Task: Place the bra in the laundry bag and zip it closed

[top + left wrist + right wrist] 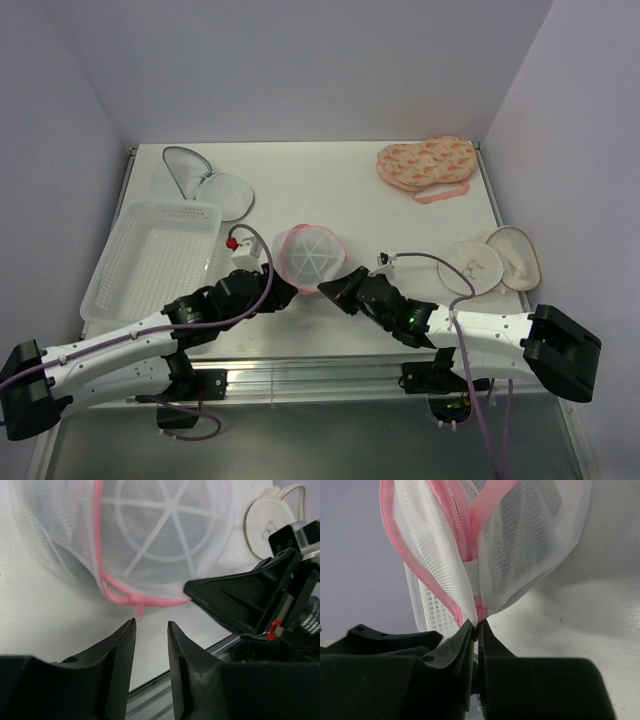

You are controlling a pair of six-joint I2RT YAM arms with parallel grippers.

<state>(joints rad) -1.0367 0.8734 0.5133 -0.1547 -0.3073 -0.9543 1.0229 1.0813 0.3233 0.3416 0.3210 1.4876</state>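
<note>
Zipping looks to be the step in hand, judging by how both arms crowd the near edge of the laundry bag (310, 255), which stands mid-table on its ribbed base with its rim facing up. No black garment lies loose on the table. A dim grey shade shows behind the mesh in the wrist views and may be the bra, though I cannot tell for sure.

The right gripper (476, 626) comes in at the bag's 5 o'clock, its fingers pressed together on the pink trim at the seam, pinning the bag. The left gripper (151, 625) sits at the bag's 7 o'clock. Its fingers stand a narrow gap apart, holding nothing.

In the left wrist view the pink pull tab (138, 611) hangs off the trim at 12 o'clock from that gap, just beyond the fingertips, near but not touching. The right finger's tip meets the same trim at about 2 o'clock from it.

My guess is that the next move needs the left fingers to ease forward around the tab, close on it, then draw it along the rim while the right holds firm. How much of the zip is open I cannot make out.
</note>
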